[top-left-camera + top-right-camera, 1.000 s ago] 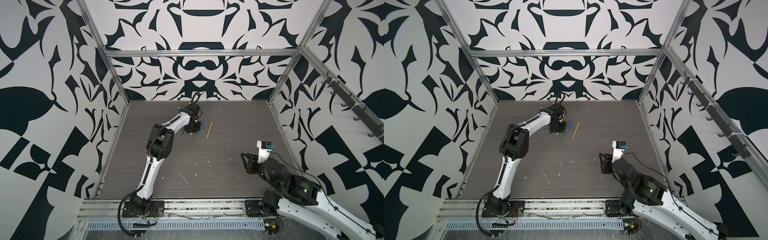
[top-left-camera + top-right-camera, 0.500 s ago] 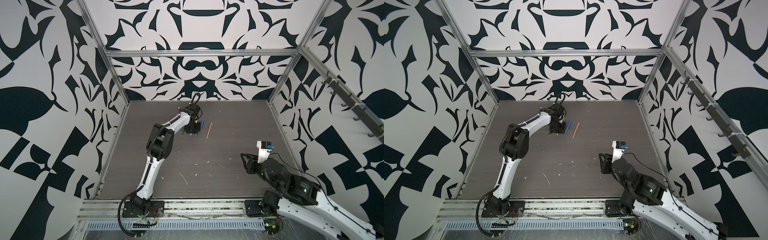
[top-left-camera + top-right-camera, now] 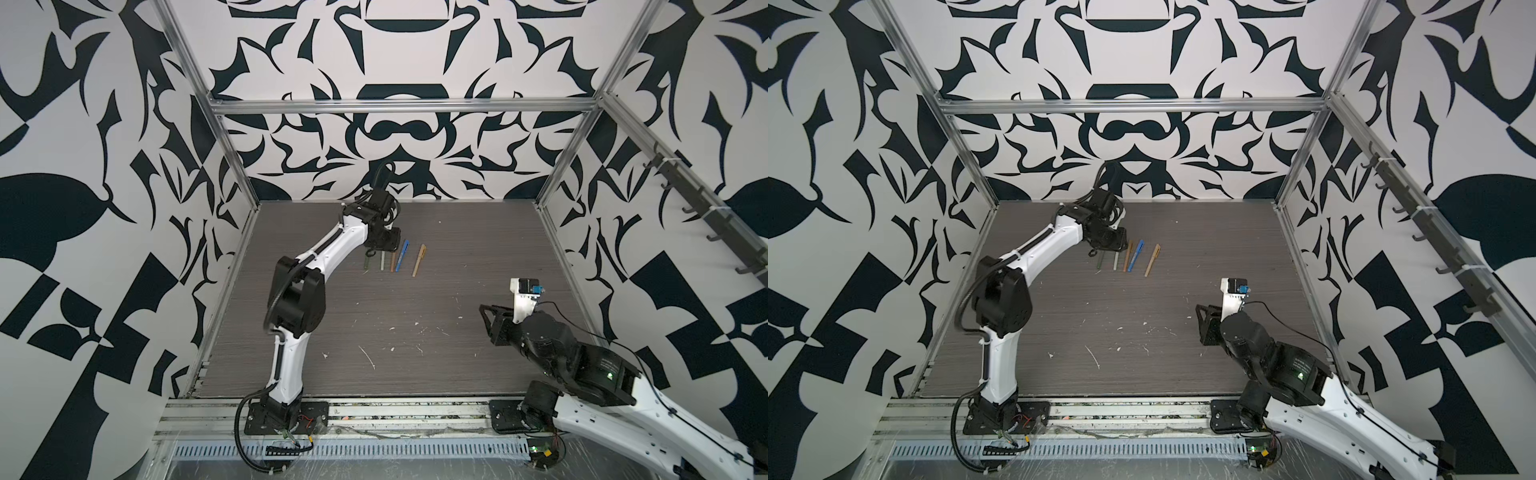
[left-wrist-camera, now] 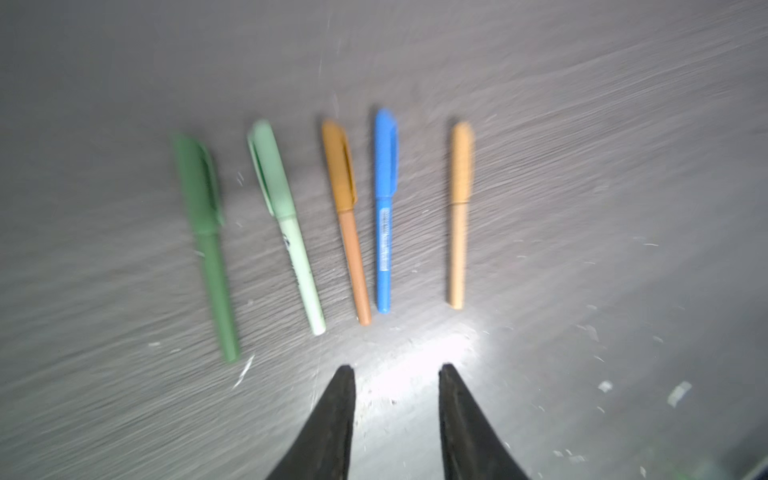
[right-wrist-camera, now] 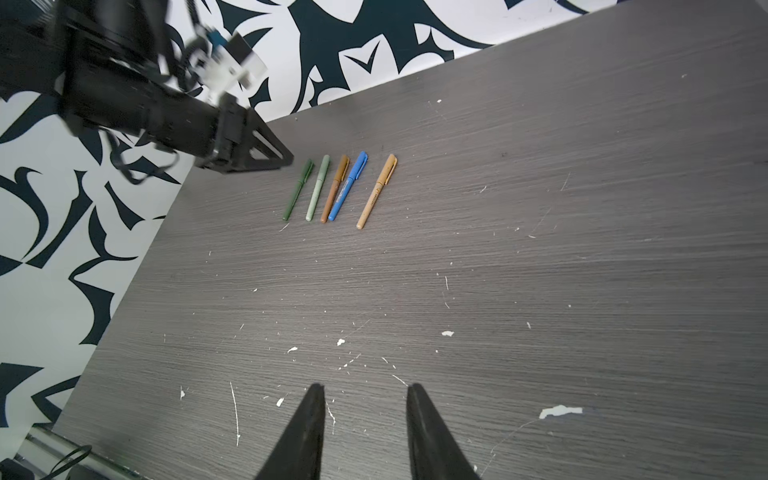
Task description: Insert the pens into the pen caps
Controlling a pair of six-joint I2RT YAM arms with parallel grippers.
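Observation:
Five pens lie side by side at the far middle of the table, each with its pen cap fitted on its far end: dark green (image 4: 218, 291), pale green (image 4: 301, 274), orange-brown (image 4: 355, 270), blue (image 4: 383, 257) and tan (image 4: 456, 257). The blue cap (image 4: 385, 153) and tan cap (image 4: 461, 162) sit flush on their bodies. My left gripper (image 3: 380, 245) (image 4: 397, 368) hovers over the green pens' cap ends, open and empty. Far from the pens, my right gripper (image 3: 488, 320) (image 5: 365, 386) hangs open and empty at the near right. The row (image 5: 336, 189) also shows there.
White flecks of debris (image 5: 561, 411) are scattered over the dark wood-grain table (image 3: 478, 249), mostly toward the front. Patterned walls and metal frame posts (image 3: 552, 183) enclose the table on three sides.
My left gripper has opened and lifted off the pens, uncovering the green and orange-brown ones it hid before. The right arm has not moved.

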